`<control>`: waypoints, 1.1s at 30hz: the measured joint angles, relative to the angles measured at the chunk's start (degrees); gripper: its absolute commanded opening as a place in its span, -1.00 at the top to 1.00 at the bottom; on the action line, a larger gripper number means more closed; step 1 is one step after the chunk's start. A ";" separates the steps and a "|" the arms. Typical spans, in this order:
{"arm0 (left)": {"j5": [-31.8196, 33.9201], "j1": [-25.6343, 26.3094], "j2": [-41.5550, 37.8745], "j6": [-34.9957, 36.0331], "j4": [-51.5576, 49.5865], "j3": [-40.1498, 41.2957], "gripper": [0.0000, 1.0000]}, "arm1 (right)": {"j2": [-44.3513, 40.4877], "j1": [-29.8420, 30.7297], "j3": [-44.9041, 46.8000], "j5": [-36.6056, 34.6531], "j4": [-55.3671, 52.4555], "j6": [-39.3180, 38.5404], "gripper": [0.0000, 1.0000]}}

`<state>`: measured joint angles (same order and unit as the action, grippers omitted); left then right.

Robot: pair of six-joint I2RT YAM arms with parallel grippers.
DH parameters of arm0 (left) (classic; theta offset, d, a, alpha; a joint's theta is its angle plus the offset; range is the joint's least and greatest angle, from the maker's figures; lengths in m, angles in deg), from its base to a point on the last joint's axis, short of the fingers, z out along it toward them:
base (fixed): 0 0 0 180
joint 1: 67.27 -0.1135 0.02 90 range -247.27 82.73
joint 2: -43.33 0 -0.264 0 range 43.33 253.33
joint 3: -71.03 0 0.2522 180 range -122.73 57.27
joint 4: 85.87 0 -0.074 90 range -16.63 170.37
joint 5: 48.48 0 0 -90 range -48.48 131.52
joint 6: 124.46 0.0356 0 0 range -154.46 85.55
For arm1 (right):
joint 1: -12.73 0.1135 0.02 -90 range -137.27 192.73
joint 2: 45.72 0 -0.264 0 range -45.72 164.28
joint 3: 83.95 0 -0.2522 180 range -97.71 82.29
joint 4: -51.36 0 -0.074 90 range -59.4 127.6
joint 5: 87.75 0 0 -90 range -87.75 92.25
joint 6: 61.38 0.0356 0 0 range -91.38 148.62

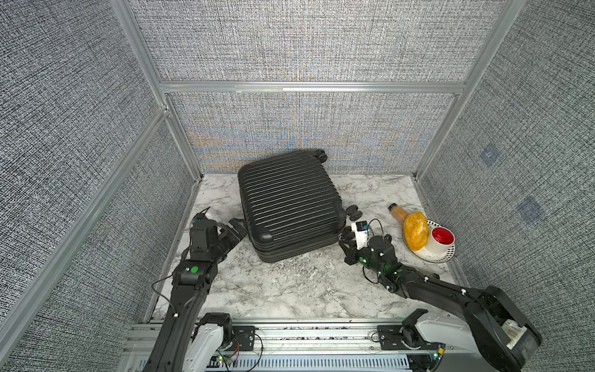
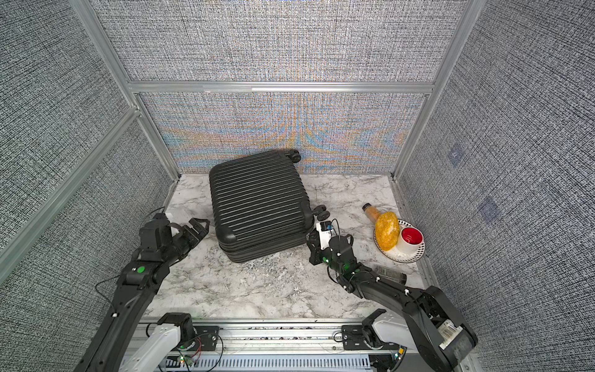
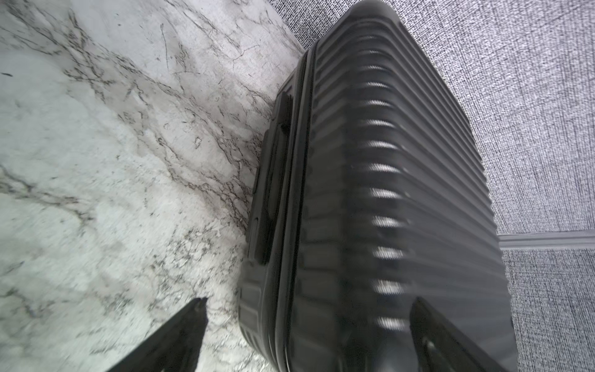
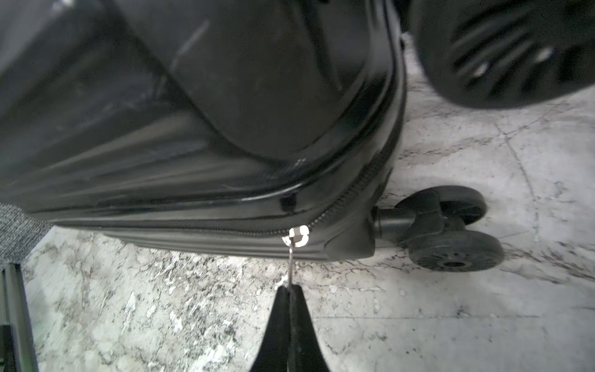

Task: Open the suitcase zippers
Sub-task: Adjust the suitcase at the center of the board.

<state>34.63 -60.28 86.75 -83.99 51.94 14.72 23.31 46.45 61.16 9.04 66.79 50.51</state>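
Observation:
The black ribbed suitcase [image 1: 289, 199] [image 2: 260, 199] lies flat on the marble table, shells together. My left gripper [image 1: 236, 227] [image 2: 198, 227] [image 3: 310, 301] stands open at its near left corner, and the seam edge of the case [image 3: 370, 193] shows between the spread fingers. My right gripper [image 1: 343, 238] [image 2: 310, 240] [image 4: 289, 288] is at the near right corner, beside a spinner wheel [image 4: 450, 232]. It is shut on the thin metal pull tab [image 4: 291, 264] of a silvery slider [image 4: 297, 236] on the zipper track [image 4: 193, 227], which rounds that corner.
A spotted plate [image 1: 444, 257] at the right holds a yellow lumpy object [image 1: 416, 234] and a white cup with a red inside [image 1: 441, 239]. A bottle with orange contents [image 1: 398, 213] lies behind it. A clear bottle [image 2: 391, 273] lies by the right arm. Fabric walls enclose the table.

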 measured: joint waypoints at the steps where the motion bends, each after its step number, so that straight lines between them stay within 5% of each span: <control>1: 0.46 1.09 -1.36 0.00 -1.20 0.15 -0.99 | 0.31 1.05 -0.20 -0.42 0.04 -0.33 1.00; 12: 9.64 20.20 -1.86 2.99 -12.61 -8.72 -0.99 | 3.52 7.30 -1.05 -2.62 2.45 -2.95 1.00; 18: 17.38 34.75 5.97 1.14 -12.24 -12.94 -0.99 | 4.35 7.54 -1.27 -3.15 2.97 -3.19 1.00; 33: 28.72 36.11 16.92 -1.99 -13.66 -20.20 -0.99 | 1.33 7.10 0.24 -4.55 1.97 -3.17 1.00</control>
<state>63.35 -24.18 103.67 -85.98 38.28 -5.47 24.65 53.55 61.40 4.49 68.75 47.34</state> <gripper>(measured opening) 0.994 0.051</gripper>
